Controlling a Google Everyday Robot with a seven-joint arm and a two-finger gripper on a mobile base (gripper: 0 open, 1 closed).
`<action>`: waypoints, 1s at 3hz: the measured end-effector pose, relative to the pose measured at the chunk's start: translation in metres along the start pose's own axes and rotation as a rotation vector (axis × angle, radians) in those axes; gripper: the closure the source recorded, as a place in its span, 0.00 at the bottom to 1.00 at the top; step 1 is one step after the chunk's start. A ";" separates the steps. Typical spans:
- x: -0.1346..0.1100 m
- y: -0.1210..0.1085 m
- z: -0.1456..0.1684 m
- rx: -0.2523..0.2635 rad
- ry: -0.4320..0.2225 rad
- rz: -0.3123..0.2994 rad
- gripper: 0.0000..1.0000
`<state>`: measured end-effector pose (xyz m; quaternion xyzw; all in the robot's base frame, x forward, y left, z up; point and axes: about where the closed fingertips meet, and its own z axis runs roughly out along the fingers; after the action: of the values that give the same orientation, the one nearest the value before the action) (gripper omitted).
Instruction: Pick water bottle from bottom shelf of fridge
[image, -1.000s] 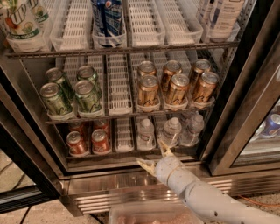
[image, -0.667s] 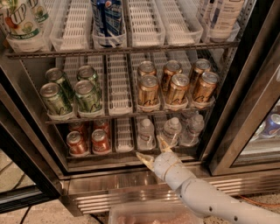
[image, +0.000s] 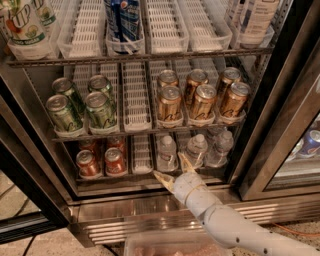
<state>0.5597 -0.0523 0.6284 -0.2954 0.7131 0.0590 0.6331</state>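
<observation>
Where the fridge stands open, gripper held at the front edge of the bottom shelf, jaws spread apart and closed on nothing.

Low and left with one of the fingers, up and right with the other, close beside the base of the water bottle; cannot tell whether touching it. Bottle upright at the front of its lane, just right of a white ribbed lane, with more clear bottles alongside to the right and behind. Further left on the same shelf, red cans in two lanes. One rack up, green cans at left and gold cans at right. Below the shelf, a louvred steel grille, crossed at the lower right by the white arm slanting up to the gripper.
</observation>
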 end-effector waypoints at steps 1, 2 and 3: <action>-0.008 -0.003 0.005 0.031 -0.045 0.018 0.36; -0.013 -0.006 0.009 0.055 -0.079 0.027 0.38; -0.015 -0.011 0.011 0.083 -0.099 0.034 0.37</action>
<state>0.5752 -0.0516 0.6433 -0.2532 0.6879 0.0547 0.6780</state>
